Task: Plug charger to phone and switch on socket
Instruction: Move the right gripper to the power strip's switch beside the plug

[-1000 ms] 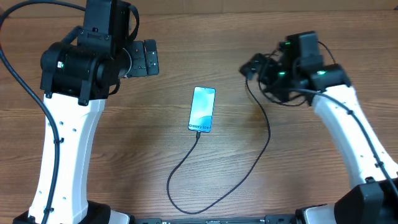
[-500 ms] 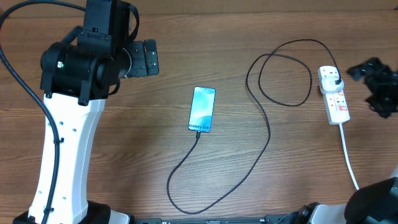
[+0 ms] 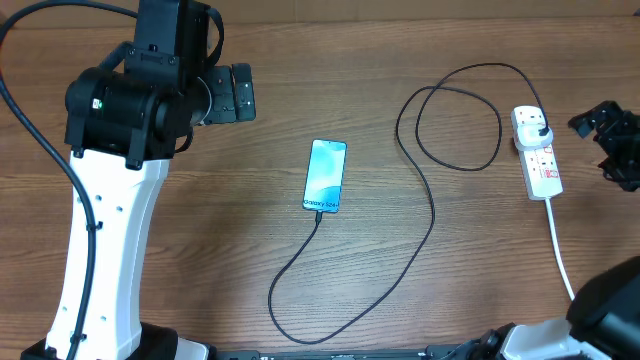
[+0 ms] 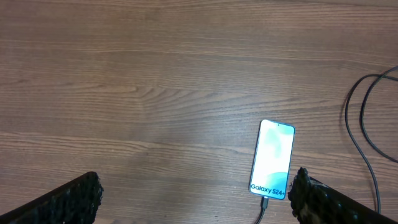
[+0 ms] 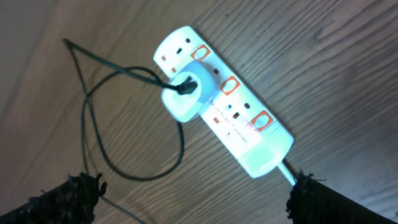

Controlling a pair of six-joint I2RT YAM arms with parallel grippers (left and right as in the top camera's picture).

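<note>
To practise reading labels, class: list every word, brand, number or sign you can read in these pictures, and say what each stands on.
"Galaxy S24+": on the white band at the lower end of the phone, read in the left wrist view.
The same band in the overhead view: too small to read.
The socket: red switch outlines and tiny dark marks, too blurred to read.
No other text shows.

Right gripper (image 3: 603, 143): you see it drawn back from above the middle-right tabletop (image 3: 250, 200) to the right edge; over the last half second it shifted slightly farther out.
Socket (image 3: 540, 165): hidden beneath the right arm a second ago, now uncovered.
Charger (image 3: 432, 215): its upper loop, covered before, now lies in full view, running to the plug (image 3: 536, 126) seated in the socket.
</note>
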